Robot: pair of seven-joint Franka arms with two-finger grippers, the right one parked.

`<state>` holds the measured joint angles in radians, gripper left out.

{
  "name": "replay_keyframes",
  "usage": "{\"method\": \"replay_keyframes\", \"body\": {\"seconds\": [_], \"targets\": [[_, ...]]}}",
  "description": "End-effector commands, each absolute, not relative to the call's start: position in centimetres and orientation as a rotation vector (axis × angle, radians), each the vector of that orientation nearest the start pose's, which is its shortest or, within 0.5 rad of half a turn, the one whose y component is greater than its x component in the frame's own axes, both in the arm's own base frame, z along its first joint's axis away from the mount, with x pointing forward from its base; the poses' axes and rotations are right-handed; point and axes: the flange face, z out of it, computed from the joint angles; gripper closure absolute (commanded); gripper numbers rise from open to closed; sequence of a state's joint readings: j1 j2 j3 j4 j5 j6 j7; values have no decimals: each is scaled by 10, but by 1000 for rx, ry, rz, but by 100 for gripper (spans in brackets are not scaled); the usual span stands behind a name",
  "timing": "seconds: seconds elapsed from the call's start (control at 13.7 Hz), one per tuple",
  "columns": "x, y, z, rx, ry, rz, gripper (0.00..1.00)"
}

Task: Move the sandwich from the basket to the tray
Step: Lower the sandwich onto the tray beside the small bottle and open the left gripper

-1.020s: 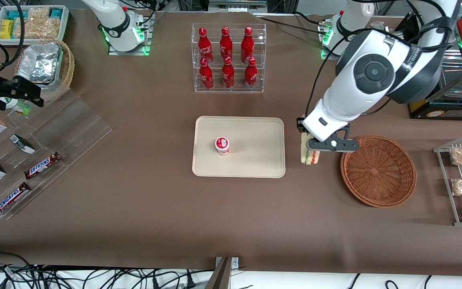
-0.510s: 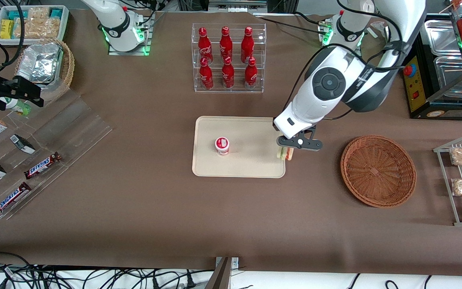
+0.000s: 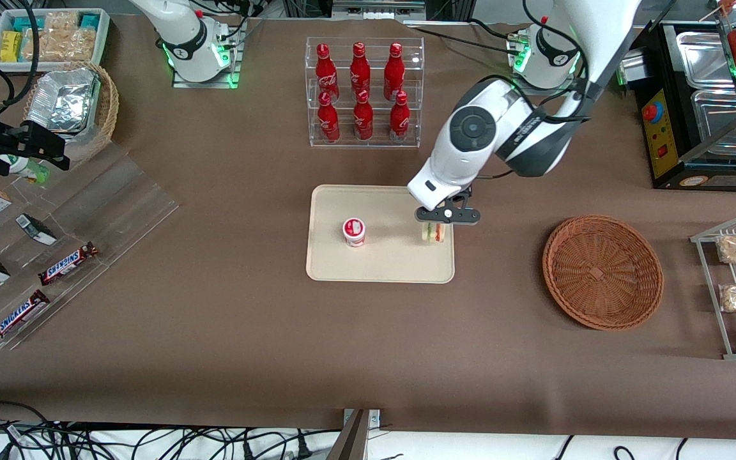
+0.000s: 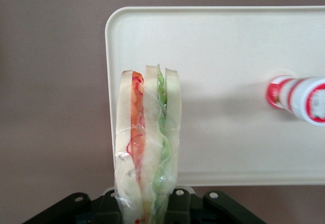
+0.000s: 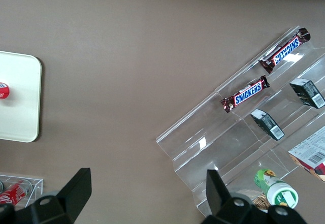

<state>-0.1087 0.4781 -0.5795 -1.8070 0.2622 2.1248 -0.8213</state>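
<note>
At centre frame the gripper (image 3: 435,222) grasps the sandwich (image 3: 433,232) above the tray (image 3: 393,265); the basket (image 3: 602,271) sits empty. Next: lower, then release.

Gripper (image 4: 147,211) clamped on upright sandwich (image 4: 147,148) above tray (image 4: 228,82) corner, small red-capped bottle (image 4: 299,99) standing on it.
</note>
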Motion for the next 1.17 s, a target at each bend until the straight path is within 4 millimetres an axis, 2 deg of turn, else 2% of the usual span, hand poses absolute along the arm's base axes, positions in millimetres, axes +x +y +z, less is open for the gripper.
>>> {"method": "replay_keyframes", "body": {"seconds": [0.0, 0.15, 0.44, 0.8, 1.09], "targets": [[507, -395, 275, -3080, -95, 69, 100], [500, -405, 264, -3079, -83, 73, 100], [492, -411, 239, -3062, -35, 87, 100], [485, -423, 210, -3042, -64, 37, 100], [485, -424, 207, -3043, -65, 38, 98]]}}
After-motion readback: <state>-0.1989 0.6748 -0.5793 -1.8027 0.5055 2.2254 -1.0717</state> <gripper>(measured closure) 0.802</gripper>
